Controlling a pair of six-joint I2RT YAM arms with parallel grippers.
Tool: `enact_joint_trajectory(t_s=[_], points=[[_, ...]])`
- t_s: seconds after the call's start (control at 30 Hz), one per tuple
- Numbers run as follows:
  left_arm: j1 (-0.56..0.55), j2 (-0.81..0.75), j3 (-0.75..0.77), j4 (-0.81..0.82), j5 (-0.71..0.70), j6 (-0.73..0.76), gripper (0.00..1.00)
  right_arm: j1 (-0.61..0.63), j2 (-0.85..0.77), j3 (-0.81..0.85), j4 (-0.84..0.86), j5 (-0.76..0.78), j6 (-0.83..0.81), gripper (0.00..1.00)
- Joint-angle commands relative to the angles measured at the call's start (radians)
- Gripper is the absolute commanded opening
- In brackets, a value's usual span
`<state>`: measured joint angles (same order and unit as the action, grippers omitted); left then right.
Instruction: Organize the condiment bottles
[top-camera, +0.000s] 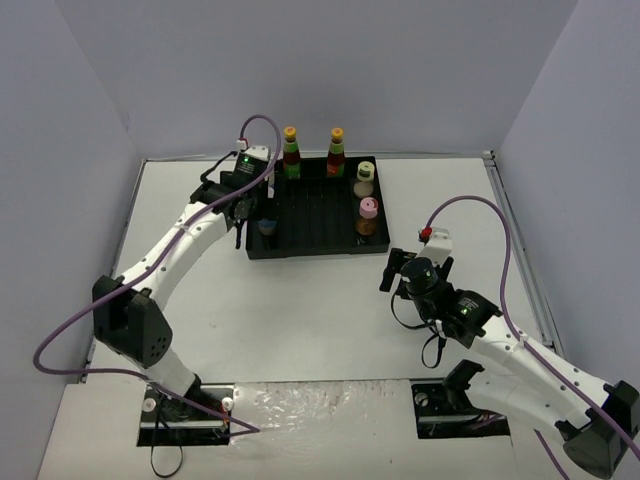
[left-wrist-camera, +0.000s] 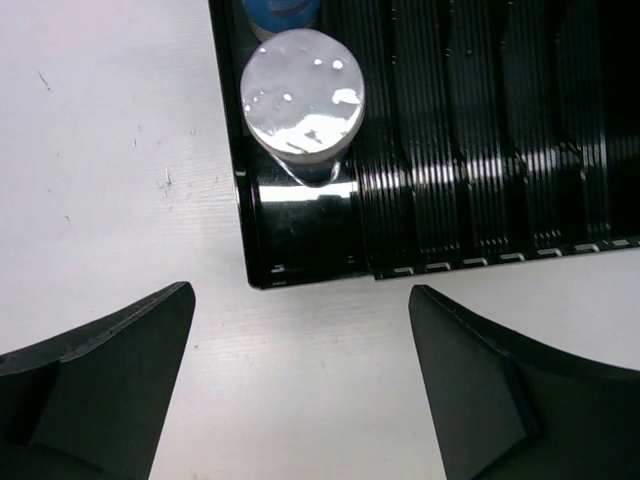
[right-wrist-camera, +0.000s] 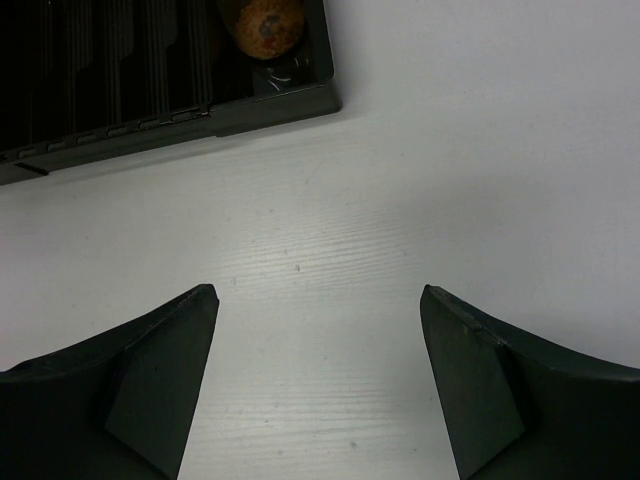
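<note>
We see the silver-capped jar (left-wrist-camera: 303, 95) standing upright, cap skyward, in the near left corner of the black ridged tray (left-wrist-camera: 480, 150). The left gripper (left-wrist-camera: 300, 380) and the right gripper (right-wrist-camera: 315, 380) both gape, holding nothing, above the white table (top-camera: 300, 320), which is enclosed by grey walls (top-camera: 300, 60).

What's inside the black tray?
Left slim bottle and right slim bottle at the back, cream bottle and pink-capped bottle on the right, silver-capped jar front left. Something blue behind that jar is mostly hidden under the left gripper.
</note>
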<state>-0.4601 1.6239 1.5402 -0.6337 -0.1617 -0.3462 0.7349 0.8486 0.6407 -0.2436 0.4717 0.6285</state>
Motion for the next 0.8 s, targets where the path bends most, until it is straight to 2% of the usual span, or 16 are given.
enact_joint_trajectory(t_s=[0.0, 0.17, 0.4, 0.57, 0.77], points=[[-0.051, -0.135, 0.023, -0.109, -0.043, 0.013, 0.85, 0.009, 0.006, 0.011, 0.031, 0.039, 0.006, 0.79], [-0.085, -0.278, -0.049, -0.175, -0.093, 0.038, 0.86, 0.009, 0.01, 0.013, 0.032, 0.039, 0.004, 0.79], [-0.1, -0.534, -0.212, -0.173, -0.132, 0.068, 0.86, 0.009, 0.001, 0.011, 0.03, 0.041, 0.005, 0.8], [-0.101, -0.634, -0.282, -0.143, -0.161, 0.092, 0.87, 0.009, -0.017, 0.013, 0.031, 0.049, 0.002, 0.82], [-0.101, -0.638, -0.273, -0.133, -0.149, 0.082, 0.87, 0.009, -0.015, 0.067, 0.028, 0.051, -0.03, 0.87]])
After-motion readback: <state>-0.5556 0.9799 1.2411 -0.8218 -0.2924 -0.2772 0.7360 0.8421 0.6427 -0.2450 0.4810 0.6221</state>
